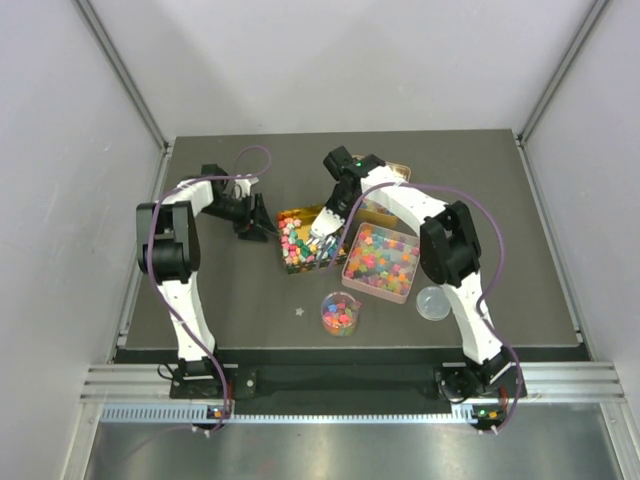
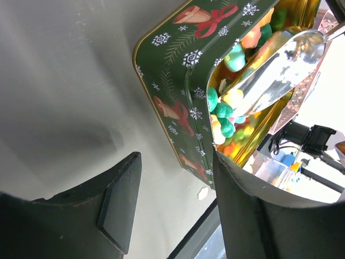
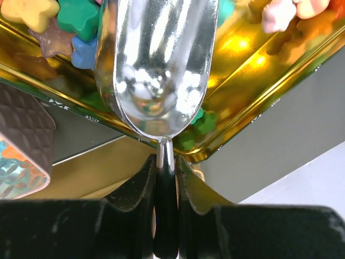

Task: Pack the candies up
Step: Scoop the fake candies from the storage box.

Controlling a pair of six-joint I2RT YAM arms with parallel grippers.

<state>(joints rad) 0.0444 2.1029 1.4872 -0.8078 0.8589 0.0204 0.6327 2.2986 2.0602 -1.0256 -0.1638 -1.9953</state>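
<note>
- Candies point(image 1: 303, 243), small and of many colours, fill a green tin point(image 2: 172, 81) printed with bells and snowflakes, gold inside, at the middle of the desk point(image 1: 200, 300).
- More of them, in pink, orange, green and yellow, fill a pink tin point(image 1: 414, 268) just beside the green one, on the side toward the right edge of the desk.
- A third lot sits in a small clear cup point(image 1: 341, 331) close to the near edge, in front of the gap between the two tins.
- One pale star-shaped piece point(image 1: 299, 311) lies loose on the desk, just left of the cup.
- A clear round lid point(image 1: 433, 303) lies near the pink tin's near right corner.
- The right jaws are clamped on the thin handle of a shiny metal scoop point(image 3: 161, 65).
- The scoop's bowl reaches over the rim into the green tin, with star-shaped pieces around its far end; the bowl itself looks bare.
- The left jaws stand apart with nothing between them, low over the desk at the green tin's left side.
- One left finger is just beside the tin's wall; whether it touches cannot be told.
</note>
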